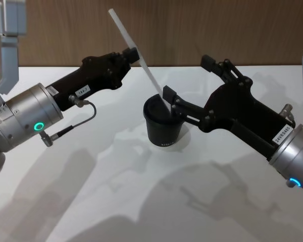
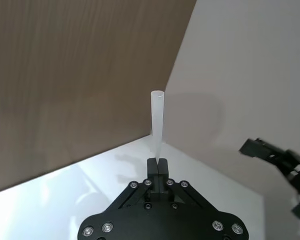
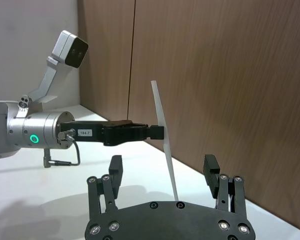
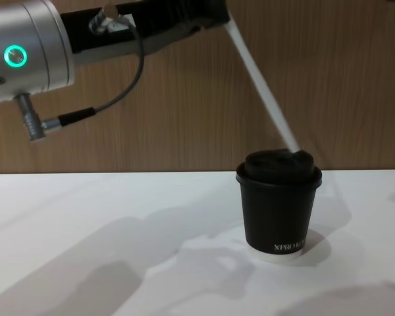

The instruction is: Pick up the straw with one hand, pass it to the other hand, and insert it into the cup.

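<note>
The white straw (image 1: 139,56) slants down from upper left, and its lower end meets the domed lid of the black cup (image 1: 164,126) at mid-table. My left gripper (image 1: 135,54), with the green ring on its wrist, is shut on the straw's upper half. The same grip shows in the left wrist view, with the straw (image 2: 157,120) rising from the left gripper (image 2: 157,167). My right gripper (image 1: 189,78) stands open just right of the cup, its fingers to the right of the straw (image 3: 163,135) without touching it. In the chest view the straw (image 4: 263,89) reaches the lid of the cup (image 4: 278,210).
The white table (image 1: 91,191) is bare around the cup. A brown wood-panelled wall (image 1: 192,30) runs behind the table. A thin dark cable (image 1: 78,121) loops under my left wrist.
</note>
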